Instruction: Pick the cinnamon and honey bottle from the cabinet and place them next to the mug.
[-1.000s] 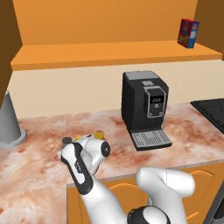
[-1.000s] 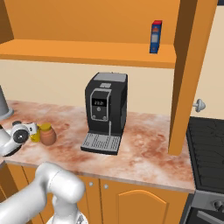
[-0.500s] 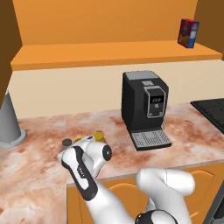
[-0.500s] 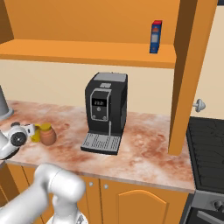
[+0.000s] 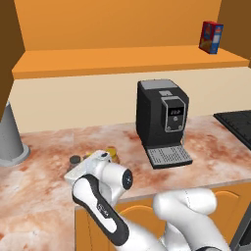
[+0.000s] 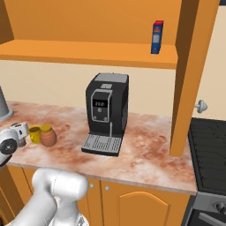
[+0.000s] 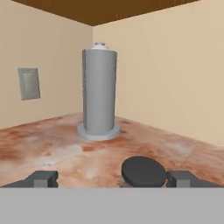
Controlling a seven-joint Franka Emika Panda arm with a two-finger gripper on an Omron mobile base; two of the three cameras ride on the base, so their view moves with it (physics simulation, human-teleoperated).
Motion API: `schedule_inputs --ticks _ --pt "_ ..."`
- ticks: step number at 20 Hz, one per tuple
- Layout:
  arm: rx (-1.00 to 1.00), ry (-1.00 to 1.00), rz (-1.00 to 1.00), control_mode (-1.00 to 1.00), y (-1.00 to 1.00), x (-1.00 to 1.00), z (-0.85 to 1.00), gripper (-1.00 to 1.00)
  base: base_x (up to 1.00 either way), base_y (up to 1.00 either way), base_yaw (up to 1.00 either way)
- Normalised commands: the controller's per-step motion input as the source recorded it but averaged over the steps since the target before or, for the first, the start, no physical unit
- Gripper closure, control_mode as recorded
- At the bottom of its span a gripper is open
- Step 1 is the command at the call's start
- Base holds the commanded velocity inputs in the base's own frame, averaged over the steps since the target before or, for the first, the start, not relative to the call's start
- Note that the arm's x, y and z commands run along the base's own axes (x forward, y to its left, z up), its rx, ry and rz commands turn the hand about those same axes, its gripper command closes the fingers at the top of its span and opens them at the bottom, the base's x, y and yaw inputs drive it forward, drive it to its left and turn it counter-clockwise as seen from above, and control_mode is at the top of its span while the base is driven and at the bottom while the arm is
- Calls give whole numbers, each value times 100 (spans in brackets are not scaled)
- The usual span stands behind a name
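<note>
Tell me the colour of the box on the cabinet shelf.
Red and blue cardboard box, clearest in the left base view.

Cinnamon [image 7: 143, 171] body largely hidden, mug [image 5: 112, 153] in view.

counter [image 5: 44, 196]: mottled reddish stone look, smooth
cabinet [image 5: 122, 61]: orange wood, matt
coffee machine [image 5: 159, 122]: black plastic, slight sheen
grey cylinder [image 7: 99, 92]: matt, smooth, centre of hand view
cinnamon [image 7: 143, 171]: dark matt cap

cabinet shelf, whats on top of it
A red and blue box stands near the right end of the cabinet shelf. The far left end is empty.
</note>
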Motion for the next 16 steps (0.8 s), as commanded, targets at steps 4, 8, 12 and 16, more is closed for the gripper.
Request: schedule_inputs --ticks 4,8,12,16 --pt "0 -13 -11 -100 -8 -94 51 -100 0 0 0" --pt "1 -5 -14 -100 -28 -100 10 -100 0 0 0" --pt "5 -10 -8 -100 -51 -100 31 -100 0 0 0" --pt "12 -4 -6 -100 -54 -100 47 -100 0 0 0"
